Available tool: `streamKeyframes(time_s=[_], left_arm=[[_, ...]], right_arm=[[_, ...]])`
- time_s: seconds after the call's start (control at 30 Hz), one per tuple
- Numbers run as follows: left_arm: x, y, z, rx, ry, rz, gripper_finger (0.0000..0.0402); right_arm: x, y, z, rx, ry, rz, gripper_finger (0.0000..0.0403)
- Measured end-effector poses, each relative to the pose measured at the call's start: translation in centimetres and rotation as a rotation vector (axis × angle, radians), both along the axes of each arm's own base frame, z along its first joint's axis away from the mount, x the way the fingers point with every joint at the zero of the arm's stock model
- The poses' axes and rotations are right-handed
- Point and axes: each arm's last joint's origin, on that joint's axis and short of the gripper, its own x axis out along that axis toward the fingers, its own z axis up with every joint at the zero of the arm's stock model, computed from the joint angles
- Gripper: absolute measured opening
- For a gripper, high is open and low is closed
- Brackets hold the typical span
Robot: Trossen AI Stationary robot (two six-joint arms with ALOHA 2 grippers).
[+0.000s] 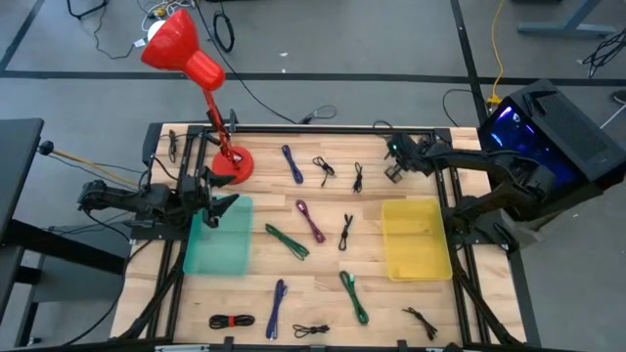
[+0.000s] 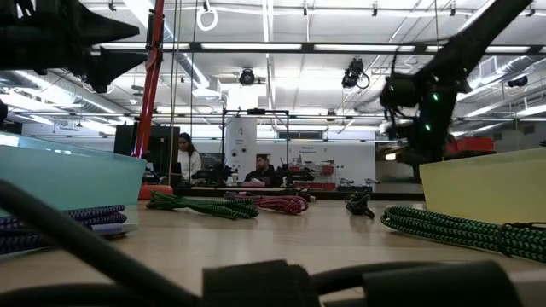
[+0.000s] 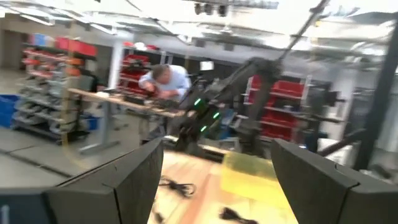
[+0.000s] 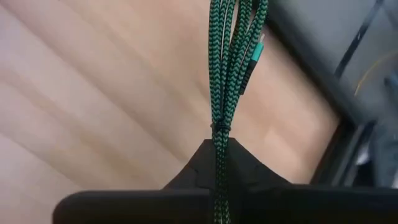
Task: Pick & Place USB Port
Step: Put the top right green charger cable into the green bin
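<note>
holding a green cable (image 4: 231,68) pinched tight in my right gripper (image 4: 217,163), i have it lifted off the table (image 1: 372,210) near the far right corner, just behind the yellow bin (image 1: 416,238), so the pick of this one looks done and the drop into a bin is what's left. my left gripper (image 1: 217,206) hangs spread wide and empty over the teal bin's (image 1: 217,249) far edge. neither bin shows a cable inside from above, and many cables lie loose on the wood, among them a purple one (image 1: 310,221) and another green one (image 1: 353,296), so i judge the job barely begun.
</note>
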Motion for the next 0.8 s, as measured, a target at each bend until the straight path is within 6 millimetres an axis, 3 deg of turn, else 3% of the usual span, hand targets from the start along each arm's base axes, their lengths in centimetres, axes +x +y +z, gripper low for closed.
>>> streamKeyframes(time_s=[0.17,0.37,0.57,0.8], left_arm=[[0.1,0.0,-0.5,0.009,0.055,0.019,0.0303],[0.1,0.2,-0.8,0.0,0.093,0.079,0.0303],[0.1,0.1,-0.8,-0.007,0.084,0.046,0.0303],[0.0,-0.1,0.1,-0.054,-0.03,-0.033,0.0303]], right_arm=[[2.9,0.3,5.1,-0.005,-0.145,0.11,0.0006],[7.0,4.5,8.5,0.061,-0.298,0.356,0.0006],[9.9,9.9,9.6,0.063,-0.445,0.527,0.0006],[12.1,14.0,11.3,0.005,-0.68,0.686,0.0006]])
